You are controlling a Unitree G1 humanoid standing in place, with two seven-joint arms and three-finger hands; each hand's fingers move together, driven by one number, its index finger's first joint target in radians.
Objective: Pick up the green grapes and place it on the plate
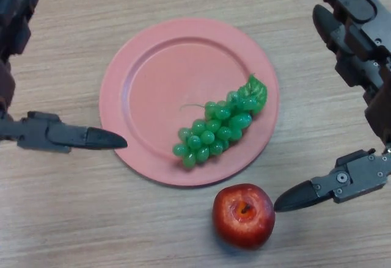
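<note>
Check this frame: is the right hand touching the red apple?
Apart. The head view shows the right hand fingertip at the apple's edge, but the hand is well above the apple.

Soft, even, fairly bright light falls from above on the wooden table (91,231). Shadows are faint and diffuse: a thin dark band hugs the lower rim of the pink plate (160,181) near the left hand (61,135), and a soft patch lies under the red apple (243,215) just beside the right hand (342,179). Small highlights glint on the apple's top and on the green grapes (214,134).
</note>
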